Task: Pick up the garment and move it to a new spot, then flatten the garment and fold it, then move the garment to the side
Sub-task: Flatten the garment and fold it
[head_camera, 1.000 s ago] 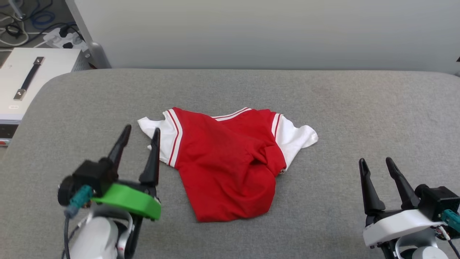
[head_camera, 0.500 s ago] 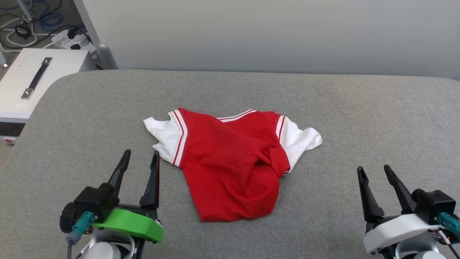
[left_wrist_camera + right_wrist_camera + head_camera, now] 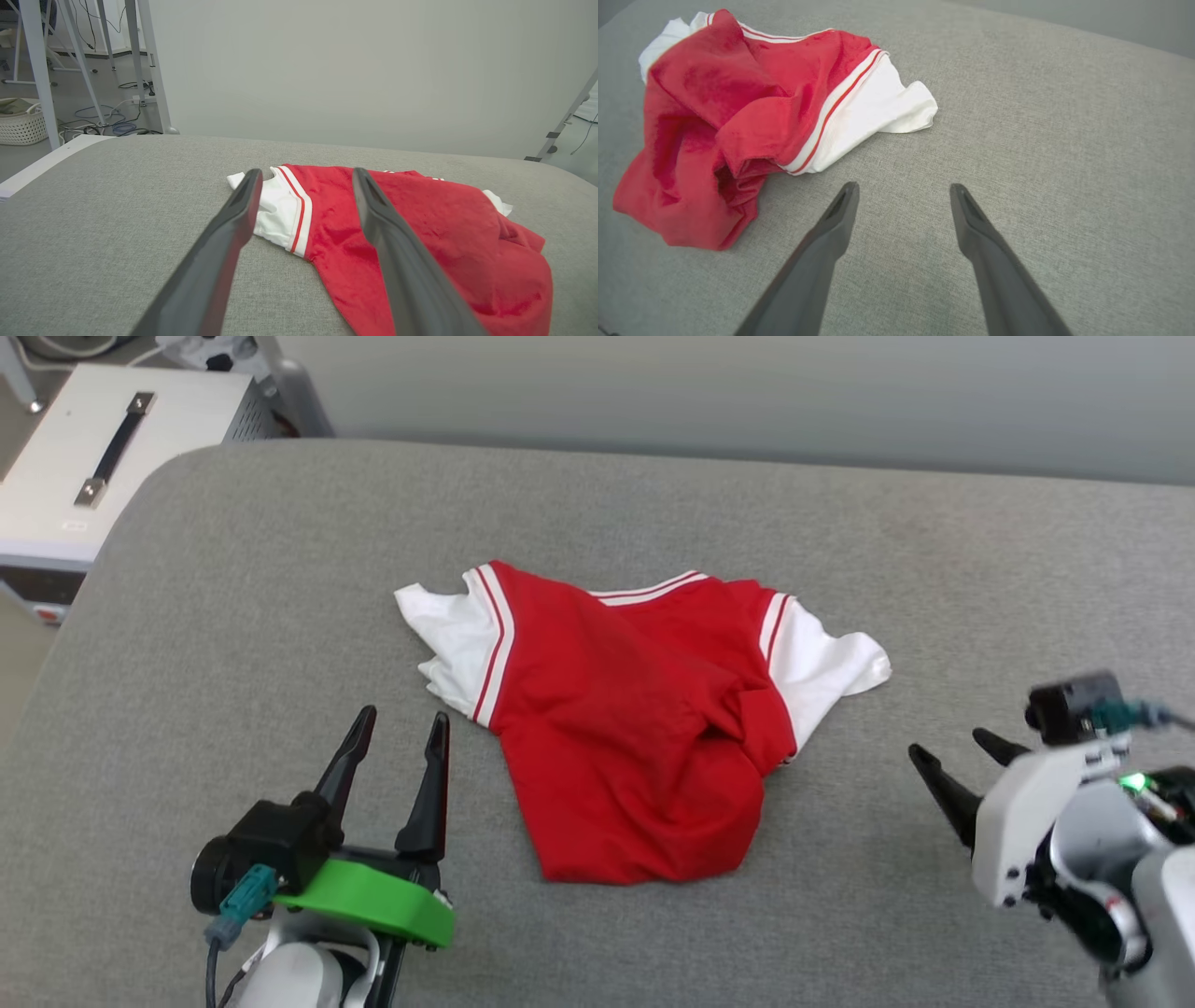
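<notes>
Left jaws wide, nothing in them; fingertips (image 3: 437, 733) point up the worktop (image 3: 233, 569), w/ the garment (image 3: 635, 737) just ahead & to their right, its white left sleeve (image 3: 453, 644) the nearest bit. In the left wrist view that sleeve sits between the 2 fingers. Right jaws also wide & empty, tips angled in toward the shirt but further off, w/ bare grey between them & the right sleeve (image 3: 826, 658). Garment lies crumpled mid-worktop, long axis sleeve to sleeve, across the robot, hem bunched on the near side. Left arm looks closer, but the 1st pinch prob. falls to the right one, at the right sleeve.
</notes>
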Available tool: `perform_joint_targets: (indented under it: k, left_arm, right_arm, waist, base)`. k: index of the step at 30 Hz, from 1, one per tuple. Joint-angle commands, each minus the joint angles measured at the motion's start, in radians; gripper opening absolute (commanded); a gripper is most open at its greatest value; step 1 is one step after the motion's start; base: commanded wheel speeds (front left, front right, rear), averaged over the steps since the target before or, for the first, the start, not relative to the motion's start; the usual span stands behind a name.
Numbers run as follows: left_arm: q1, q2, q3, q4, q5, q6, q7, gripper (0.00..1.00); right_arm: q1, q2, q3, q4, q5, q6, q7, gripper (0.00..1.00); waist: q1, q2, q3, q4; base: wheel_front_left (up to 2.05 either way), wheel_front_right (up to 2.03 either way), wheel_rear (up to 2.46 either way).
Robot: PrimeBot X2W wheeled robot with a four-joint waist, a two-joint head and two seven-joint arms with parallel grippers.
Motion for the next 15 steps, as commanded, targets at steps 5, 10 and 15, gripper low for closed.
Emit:
perform_joint_targets:
  k: [5, 10, 15]
  left_arm:
    - [-0.05, -0.024, 0.008, -0.002, 0.017, -0.013, -0.006, 1.0]
    - [-0.077, -0.041, 0.015, -0.002, 0.024, -0.019, -0.006, 1.0]
    - [-0.095, -0.054, 0.016, 0.005, 0.032, -0.025, -0.006, 1.0]
  right_arm:
    - [-0.175, -0.033, 0.001, 0.045, 0.084, -0.001, 0.324, 1.0]
    - [-0.305, -0.017, -0.05, 0.124, 0.051, -0.001, 0.434, 1.0]
    - [-0.381, -0.008, -0.064, 0.219, 0.003, -0.001, 0.425, 1.0]
  waist:
    - [0.0001, 0.0, 0.097, 0.072]
    - [0.0001, 0.0, 0.148, 0.11]
    - [0.0001, 0.0, 0.179, 0.148]
  base:
    - [0.0, 0.0, 0.0]
    - [0.0, 0.0, 0.0]
    - [0.0, 0.0, 0.0]
